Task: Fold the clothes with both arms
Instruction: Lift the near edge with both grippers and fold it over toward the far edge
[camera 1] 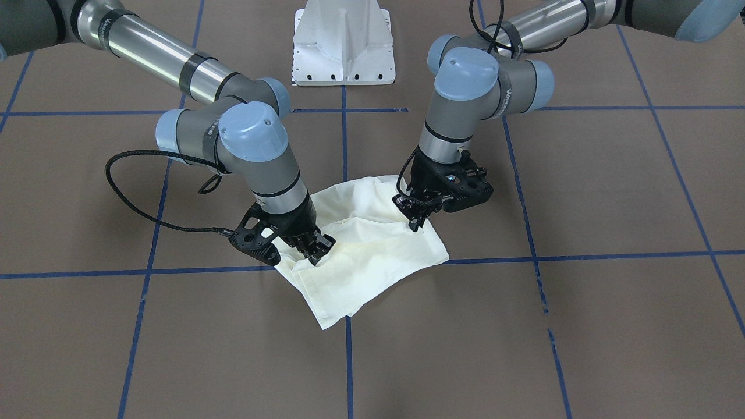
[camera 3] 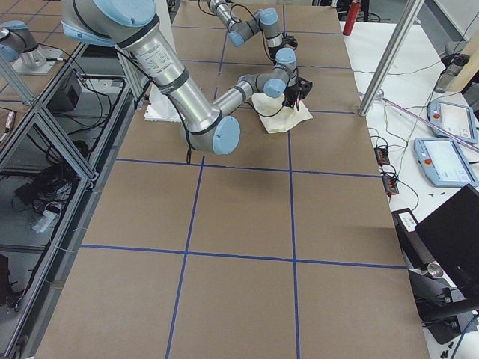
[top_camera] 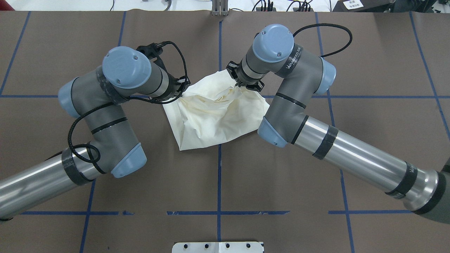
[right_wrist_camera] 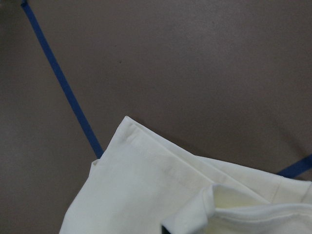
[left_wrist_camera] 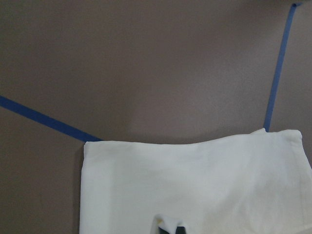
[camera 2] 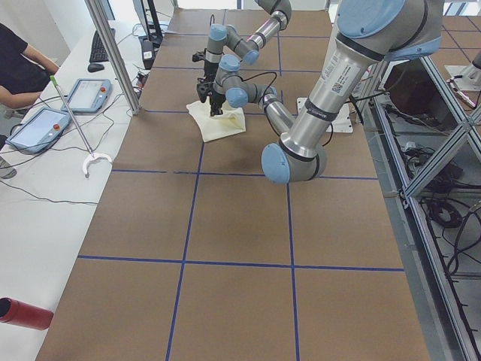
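The brown blue-taped table (top_camera: 158, 182) bears a cream-white cloth shirt (top_camera: 211, 119) centrally and a white metal base plate (top_camera: 218, 247) at its near edge.

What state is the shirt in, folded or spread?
Folded: the shirt is a compact bundle, with stacked layered edges showing at its corner.
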`<control>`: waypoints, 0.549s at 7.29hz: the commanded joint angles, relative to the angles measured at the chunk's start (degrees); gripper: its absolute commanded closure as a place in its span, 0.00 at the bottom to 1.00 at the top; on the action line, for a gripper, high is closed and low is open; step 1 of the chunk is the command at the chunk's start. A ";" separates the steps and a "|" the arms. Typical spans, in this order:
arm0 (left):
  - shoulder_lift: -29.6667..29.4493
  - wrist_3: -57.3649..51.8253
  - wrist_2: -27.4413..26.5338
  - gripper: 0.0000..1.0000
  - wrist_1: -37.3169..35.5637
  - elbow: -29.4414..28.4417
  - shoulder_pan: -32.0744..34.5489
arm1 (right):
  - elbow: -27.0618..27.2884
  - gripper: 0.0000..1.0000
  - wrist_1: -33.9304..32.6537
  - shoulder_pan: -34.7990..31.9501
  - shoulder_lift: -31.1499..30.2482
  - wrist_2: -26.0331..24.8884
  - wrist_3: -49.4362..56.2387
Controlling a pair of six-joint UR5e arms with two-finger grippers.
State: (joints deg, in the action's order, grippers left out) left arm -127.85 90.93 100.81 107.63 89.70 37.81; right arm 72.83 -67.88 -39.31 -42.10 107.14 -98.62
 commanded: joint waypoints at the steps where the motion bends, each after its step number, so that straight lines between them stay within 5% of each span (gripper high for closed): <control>1: -0.20 -0.23 -0.17 1.00 0.30 -1.89 1.12 | -2.95 1.00 0.03 -1.02 1.49 0.00 -0.08; 2: -0.20 -0.23 -0.17 1.00 0.21 -2.85 1.48 | -3.65 0.95 0.03 -2.51 2.19 0.35 -0.25; 3: -0.20 -0.23 -0.35 1.00 0.21 -3.91 1.83 | -6.53 0.01 0.03 -3.04 4.37 0.35 1.83; 4: -0.29 -1.79 -1.39 0.01 0.12 -5.05 1.83 | -7.08 0.00 0.03 -3.48 5.09 0.35 2.38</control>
State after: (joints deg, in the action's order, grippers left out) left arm -128.08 90.33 100.27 107.83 86.03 39.45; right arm 67.26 -67.85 -42.08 -38.38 107.45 -97.32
